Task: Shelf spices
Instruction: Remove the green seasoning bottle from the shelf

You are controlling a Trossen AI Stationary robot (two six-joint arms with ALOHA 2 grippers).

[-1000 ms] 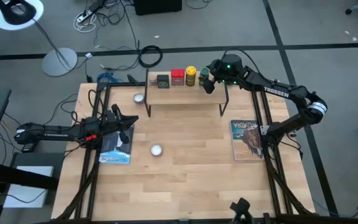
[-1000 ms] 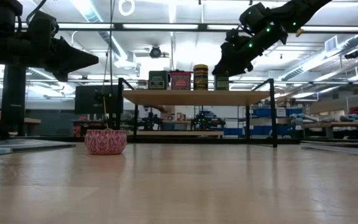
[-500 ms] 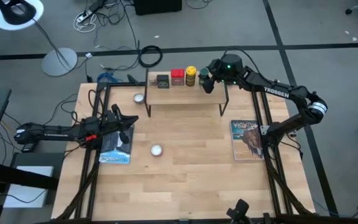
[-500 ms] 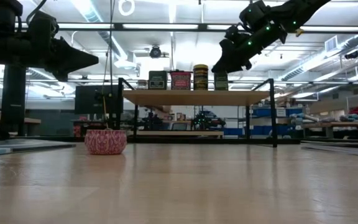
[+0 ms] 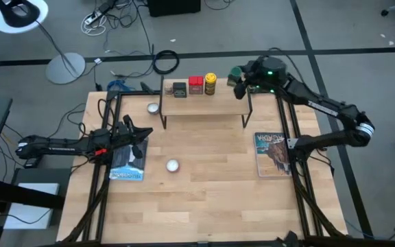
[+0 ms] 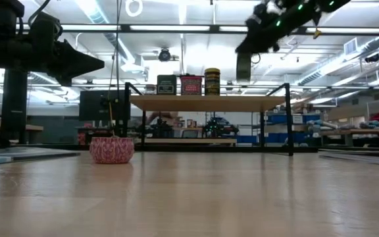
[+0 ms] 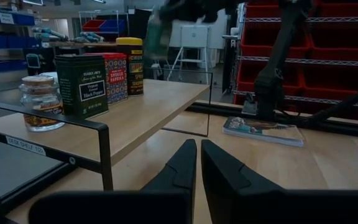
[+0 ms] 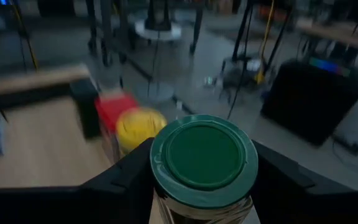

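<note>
Green-capped jar (image 8: 202, 163) is pinched upright between the jaws of the right gripper (image 5: 241, 75), its cap facing the wrist camera and its long axis standing vertical. In the low view the jar (image 6: 243, 66) is seen hanging clear above the shelf (image 6: 206, 103), over the end nearest the right arm, with nothing touching its base. Outward from the jaws, the yellow jar (image 5: 210, 83) is found next along the plank, then the red tin (image 5: 196, 84), the black tin (image 5: 179, 89) and the small brownish jar (image 5: 168, 90), all four set in one row along the back edge. The relation on which the coming move is judged to turn is this: the held jar has just been lifted off the plank, so a carrying clear of the shelf and down to the tabletop would be called for, with a gap kept from the yellow jar. The right arm is plainly the nearer one. The left gripper (image 5: 134, 134) is held well apart over the tabletop (image 5: 204, 192), beside a book (image 5: 127, 165), its jaws pressed nearly together on nothing, as shown by the left wrist view, where its fingers (image 7: 180, 168) point toward the shelf.
</note>
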